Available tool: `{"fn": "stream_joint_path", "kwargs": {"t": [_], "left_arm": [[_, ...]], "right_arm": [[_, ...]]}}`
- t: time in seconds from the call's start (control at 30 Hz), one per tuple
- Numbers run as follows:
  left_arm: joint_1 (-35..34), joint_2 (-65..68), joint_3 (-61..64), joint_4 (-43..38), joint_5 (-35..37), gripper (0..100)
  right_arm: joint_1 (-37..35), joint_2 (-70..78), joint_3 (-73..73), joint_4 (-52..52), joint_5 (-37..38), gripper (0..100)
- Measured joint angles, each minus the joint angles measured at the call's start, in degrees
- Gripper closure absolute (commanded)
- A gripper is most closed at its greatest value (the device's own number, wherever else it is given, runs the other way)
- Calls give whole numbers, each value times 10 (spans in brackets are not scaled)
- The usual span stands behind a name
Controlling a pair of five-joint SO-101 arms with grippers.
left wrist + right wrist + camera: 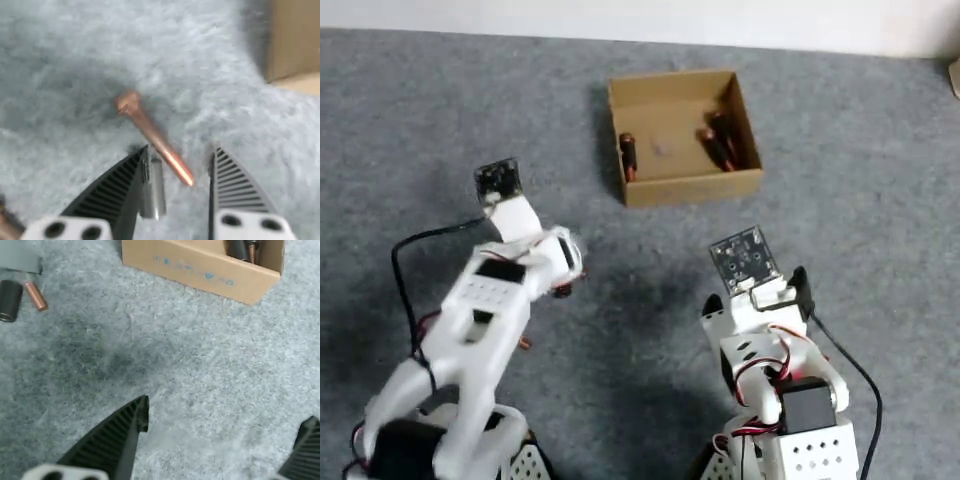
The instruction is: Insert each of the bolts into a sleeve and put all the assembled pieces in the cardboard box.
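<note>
My left hand (180, 150) is spread, pinching nothing. Its black ribbed fingers (120, 187) sit low on either side of the slim copper-coloured bolt (152, 135). The bolt lies flat on the grey carpeted desk (65, 55), its tip between the fingers and its head pointing away from the hand. Just beside one finger, touching it or nearly so, lies the short grey metal sleeve (152, 192).

I judge the bolt to be light, stiff and smooth. Its round shank is likely to roll or slip, though the carpet should steady it a little. I would take it across the shank close under the head, leaving the tip free to enter the bore. The sleeve looks equally rigid and ready to roll, so I would grip it round its outside at mid-length, with the open end clear.

My right hand (228, 410) is also spread wide and holds nothing. It hangs over the carpet, well apart from the bolt.

Beyond both arms stands the open brown cardboard box (690, 187).

My count:
- two loose bolts
- one loose sleeve
- one box
- what look like three assembled pieces inside it, one (628, 155) along one wall and two (720, 140) together against the opposite wall
</note>
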Motion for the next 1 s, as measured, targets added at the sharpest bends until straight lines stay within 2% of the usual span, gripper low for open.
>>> {"fn": "stream_joint_path", "kwargs": {"t": [0.23,0.4,0.73,1.0], "left_arm": [[-48,179,-140,69,42,804],[-50,222,-192,142,47,804],[-50,224,-181,102,49,803],[-50,241,-181,100,96,803]], "right_arm": [[0,0,42,-35,0,589],[0,0,47,-43,0,589],[0,0,47,-43,0,589],[0,0,47,-43,0,589]]}}
